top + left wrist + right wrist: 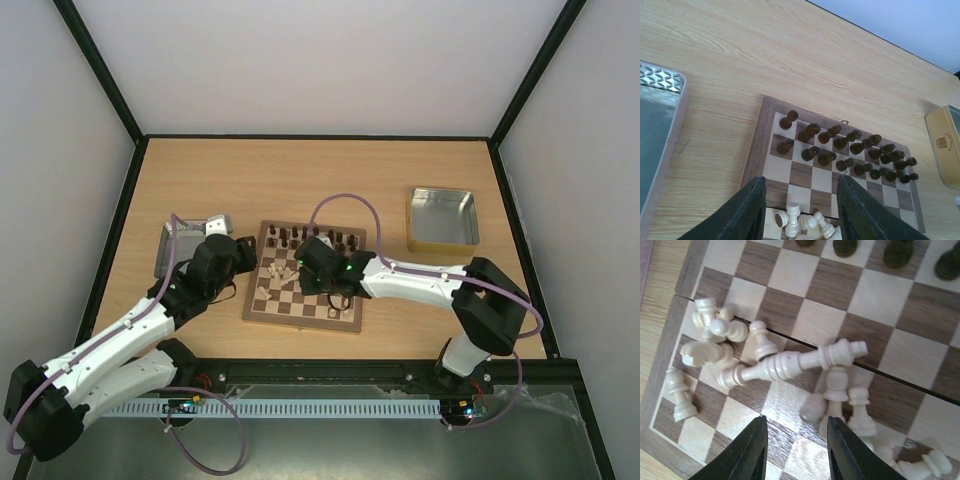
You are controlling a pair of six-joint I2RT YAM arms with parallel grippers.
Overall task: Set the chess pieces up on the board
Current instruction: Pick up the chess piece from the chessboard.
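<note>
Cream chess pieces lie mostly toppled in a heap on the checkered board (dark chessmen stand in rows), left pincer and right pincer both part-open, empty.

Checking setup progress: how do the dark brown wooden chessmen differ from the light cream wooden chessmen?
The dark brown wooden chessmen stand upright in two rows at the far edge; the light cream wooden chessmen lie jumbled, many toppled. Both sit on the checkered wooden chessboard.
</note>
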